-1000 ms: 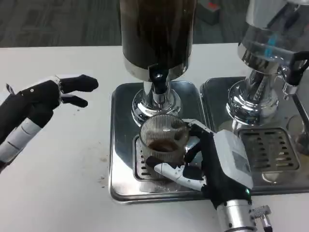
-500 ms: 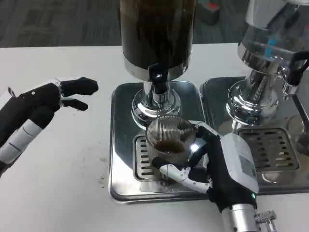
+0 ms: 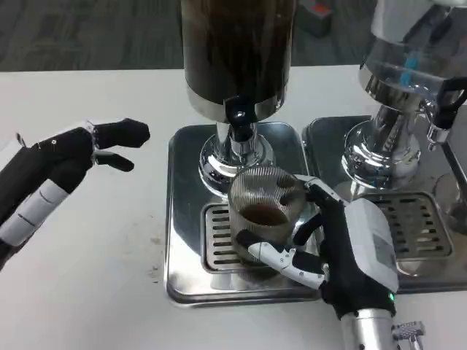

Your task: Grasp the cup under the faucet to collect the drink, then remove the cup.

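Cup (image 3: 264, 211) of drink gripped by right robot hand (image 3: 337, 251).

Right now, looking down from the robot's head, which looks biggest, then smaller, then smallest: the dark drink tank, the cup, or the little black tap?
1. Dark drink tank
2. Cup
3. Black tap

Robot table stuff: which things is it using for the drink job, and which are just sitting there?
For the job:
- ribbed clear glass cup with dark drink inside
- right hand, fingers wrapped round the cup
- black faucet on the dark drink dispenser
- shiny steel drip tray

Just there:
- second clear dispenser on its own tray
- left hand, holding nothing
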